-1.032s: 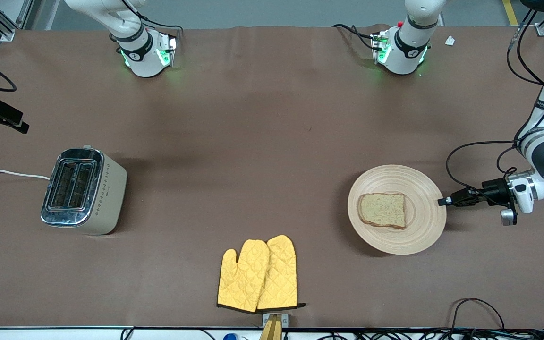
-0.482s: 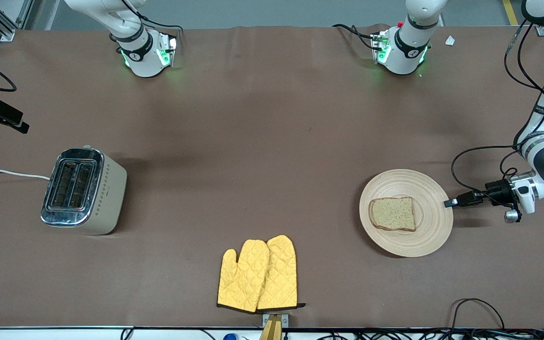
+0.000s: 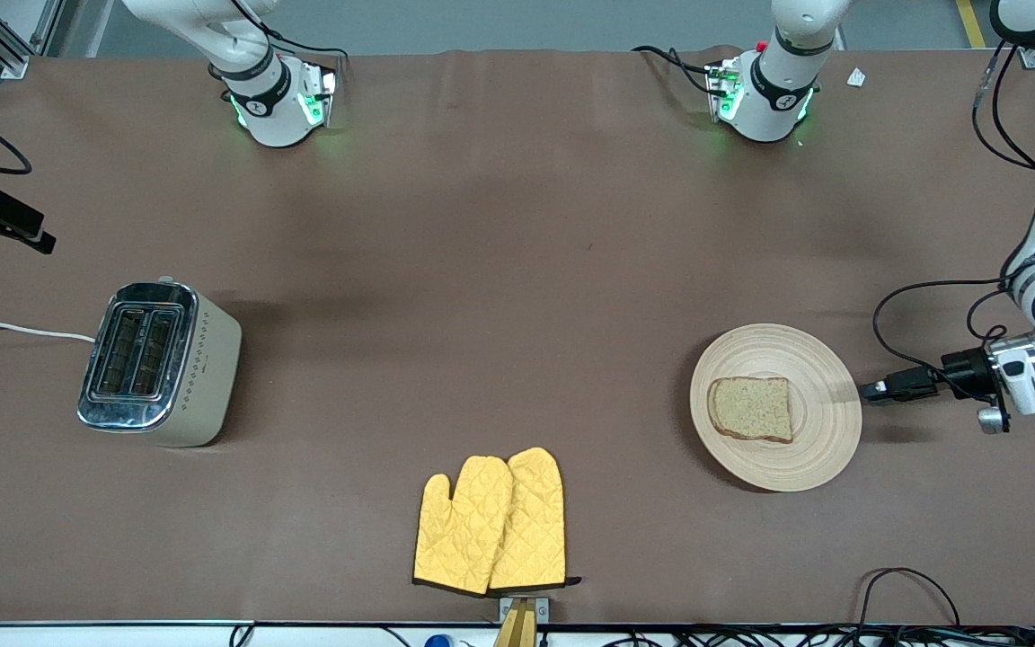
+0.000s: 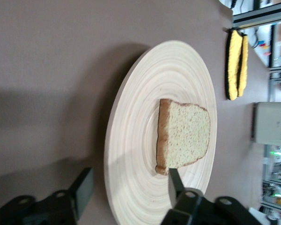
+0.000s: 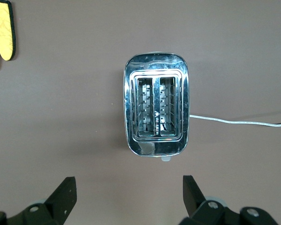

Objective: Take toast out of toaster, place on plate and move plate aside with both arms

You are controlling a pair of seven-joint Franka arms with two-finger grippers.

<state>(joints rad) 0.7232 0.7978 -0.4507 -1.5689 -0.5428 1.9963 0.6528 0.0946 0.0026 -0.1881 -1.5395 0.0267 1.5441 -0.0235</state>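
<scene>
The toast (image 3: 751,409), a brown grainy slice, lies flat on the round pale wooden plate (image 3: 818,449), which rests on the table near the left arm's end. My left gripper (image 3: 868,390) is a little above the table at the plate's rim, on the side toward the left arm's end. In the left wrist view the gripper (image 4: 129,180) is open, with one finger (image 4: 82,192) low beside the rim and the other (image 4: 174,185) above the plate (image 4: 131,140) near the toast (image 4: 185,133). My right gripper (image 5: 129,187) is open and empty, high beside the toaster (image 5: 155,110).
The silver toaster (image 3: 158,364) with two empty slots stands toward the right arm's end, its white cord (image 3: 14,330) running off the table. A pair of yellow oven mitts (image 3: 492,523) lies near the table edge closest to the front camera. Black cables loop beside the left arm.
The plate with the toast slid toward the left arm's end, drawn by my left gripper. The gripper then let go of the rim and drew back a little. The right arm has not moved.
</scene>
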